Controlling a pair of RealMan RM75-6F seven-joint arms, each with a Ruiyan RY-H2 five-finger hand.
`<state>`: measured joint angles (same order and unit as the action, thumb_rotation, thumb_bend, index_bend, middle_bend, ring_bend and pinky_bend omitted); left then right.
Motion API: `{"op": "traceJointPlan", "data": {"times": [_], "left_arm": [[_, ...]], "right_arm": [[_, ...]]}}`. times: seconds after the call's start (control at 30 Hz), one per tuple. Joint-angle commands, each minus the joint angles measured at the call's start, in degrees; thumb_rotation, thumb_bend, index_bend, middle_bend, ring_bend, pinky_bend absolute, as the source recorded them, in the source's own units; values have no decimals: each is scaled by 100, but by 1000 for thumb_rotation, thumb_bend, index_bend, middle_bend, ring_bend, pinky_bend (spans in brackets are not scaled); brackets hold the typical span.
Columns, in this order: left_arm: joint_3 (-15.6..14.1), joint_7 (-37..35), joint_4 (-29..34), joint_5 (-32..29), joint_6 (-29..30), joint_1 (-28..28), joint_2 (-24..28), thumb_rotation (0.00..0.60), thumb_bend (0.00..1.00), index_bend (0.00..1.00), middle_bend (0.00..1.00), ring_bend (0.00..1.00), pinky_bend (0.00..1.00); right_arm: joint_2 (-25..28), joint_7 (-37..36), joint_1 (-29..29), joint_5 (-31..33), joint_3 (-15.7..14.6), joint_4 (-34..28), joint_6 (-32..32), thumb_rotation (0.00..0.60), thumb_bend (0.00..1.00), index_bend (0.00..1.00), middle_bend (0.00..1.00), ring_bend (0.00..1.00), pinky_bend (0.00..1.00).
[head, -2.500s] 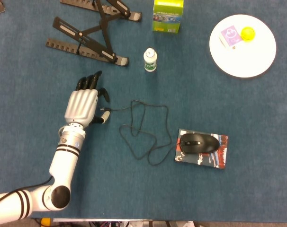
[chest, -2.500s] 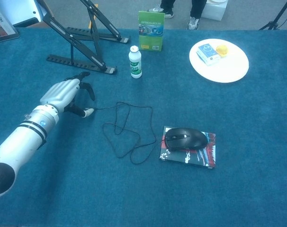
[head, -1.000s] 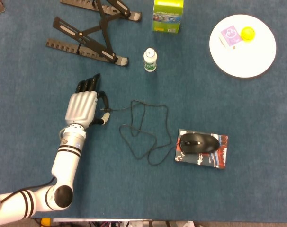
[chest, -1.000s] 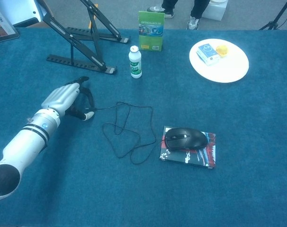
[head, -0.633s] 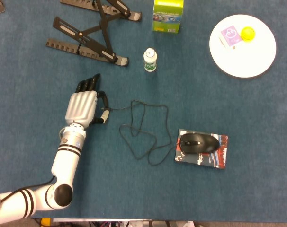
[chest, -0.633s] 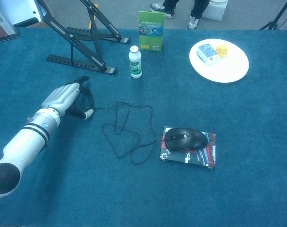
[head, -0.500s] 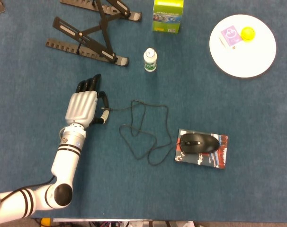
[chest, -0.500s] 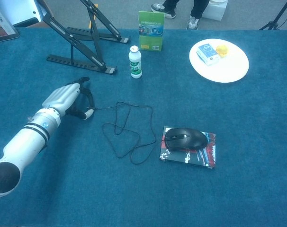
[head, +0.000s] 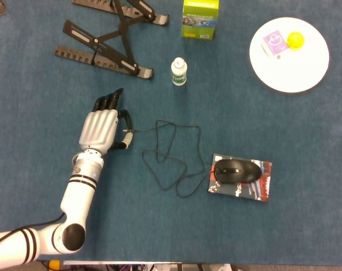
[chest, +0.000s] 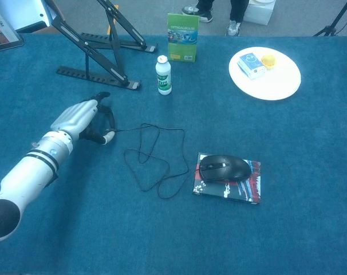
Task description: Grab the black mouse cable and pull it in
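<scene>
The black mouse (head: 236, 170) sits on a patterned pad (head: 262, 186) right of centre. Its thin black cable (head: 185, 125) runs left in loose loops across the blue table. The cable's pale plug end (head: 126, 136) lies at my left hand (head: 100, 130). That hand lies palm down, and its thumb and one curled finger pinch the plug end while the other fingers stretch forward. In the chest view the hand (chest: 79, 117) shows at the left with the cable (chest: 168, 128) leading away to the mouse (chest: 224, 167). My right hand shows in neither view.
A black folding stand (head: 112, 39) stands beyond my left hand. A small white bottle (head: 179, 72) and a green box (head: 200, 18) are at the back centre. A white plate (head: 292, 70) with a small card and a yellow ball sits at the back right.
One finger of my left hand has curled down towards the thumb and closed on the cable's plug end. The hand has shifted slightly right. The cable loops lie as before.
</scene>
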<state>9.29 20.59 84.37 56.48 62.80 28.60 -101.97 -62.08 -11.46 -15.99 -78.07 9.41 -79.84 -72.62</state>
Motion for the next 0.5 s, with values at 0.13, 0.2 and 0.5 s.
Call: {"op": "traceJointPlan", "data": {"times": [0.13,0.2,0.5], "left_arm": [[-142,-296,926,611,415,-218,463,600,379,550,0,0,0],[-238,-440,1287,890,568,-318,651,600,380,552,0,0,0],[-1020,-1433,2536,2623,1381,-913,1458,600,380,564,0,0,0]], "right_arm": [[-21,-109,58,21,4,46,-54,600,108,360,189,114,213],[-41,-168,81,21,1,74,-75,600,108,360,189,114,213],[-137,-407,151,-20,5,207,-183,600,108,360,189,114,213]]}}
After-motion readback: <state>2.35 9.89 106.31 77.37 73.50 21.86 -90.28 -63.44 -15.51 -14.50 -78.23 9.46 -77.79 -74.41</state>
